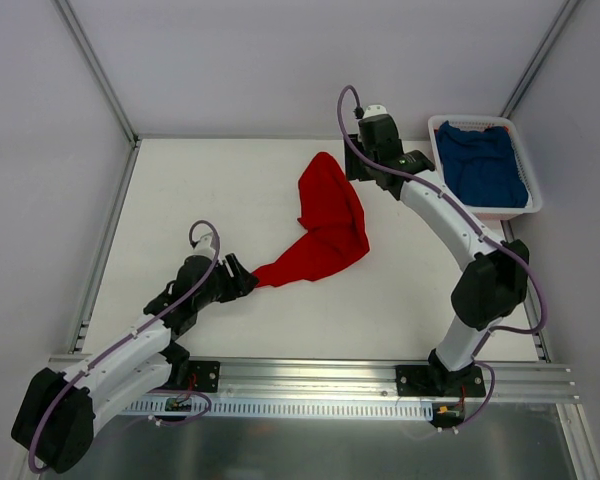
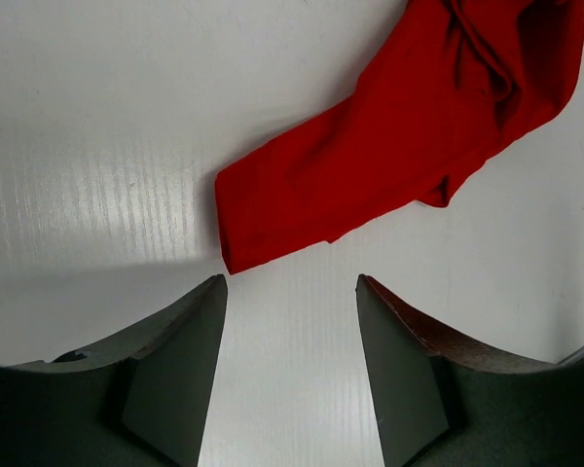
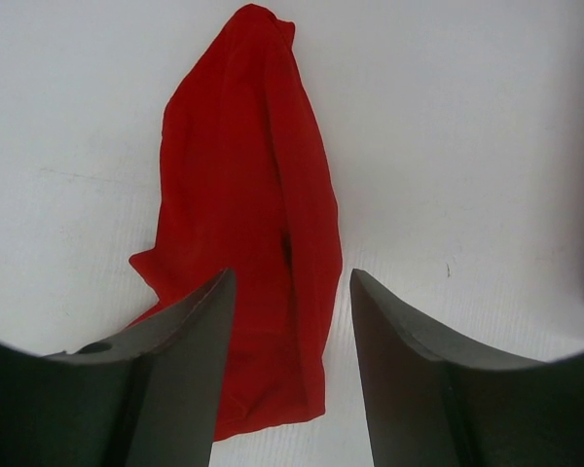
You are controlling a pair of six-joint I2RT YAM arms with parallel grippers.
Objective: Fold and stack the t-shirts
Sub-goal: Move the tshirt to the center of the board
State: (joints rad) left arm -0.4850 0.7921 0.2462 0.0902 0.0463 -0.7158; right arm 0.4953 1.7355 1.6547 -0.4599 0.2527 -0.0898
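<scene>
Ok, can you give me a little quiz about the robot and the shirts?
1. True or false: the blue t-shirt lies in the white basket.
2. What lies crumpled on the table? A. the red t-shirt B. a green towel C. a yellow sock
3. Fill in: the left tool is ____, with nothing in it.
Key: 1 true; 2 A; 3 open.
</scene>
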